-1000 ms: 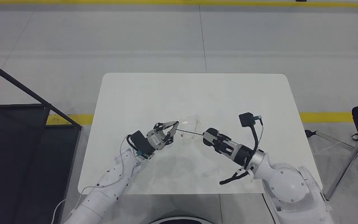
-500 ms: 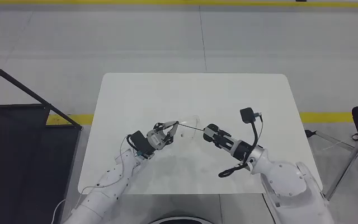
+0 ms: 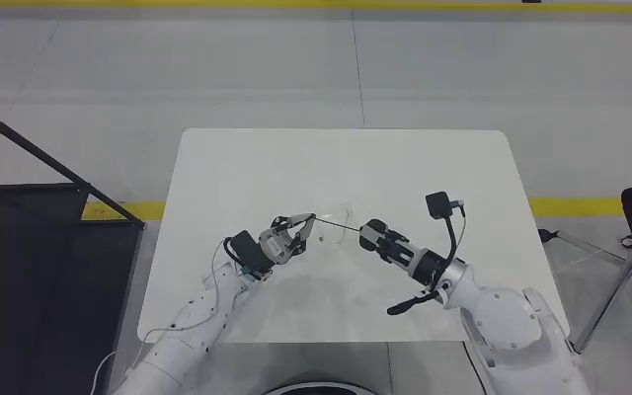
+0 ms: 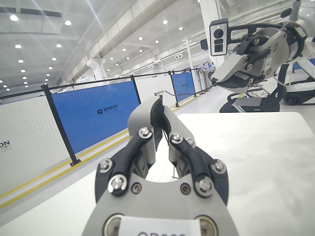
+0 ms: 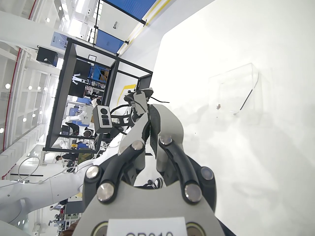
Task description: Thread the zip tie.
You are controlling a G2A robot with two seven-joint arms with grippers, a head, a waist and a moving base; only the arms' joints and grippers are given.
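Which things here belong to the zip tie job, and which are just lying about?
Job:
- thin black zip tie
- left gripper and right gripper, each shut on one end of it

Lying about:
- clear plastic box
- white table that the box stands on

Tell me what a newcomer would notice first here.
Over the middle of the white table, the left gripper and right gripper face each other, jaws shut on one thin black zip tie stretched between them. A clear box stands on the table close by.
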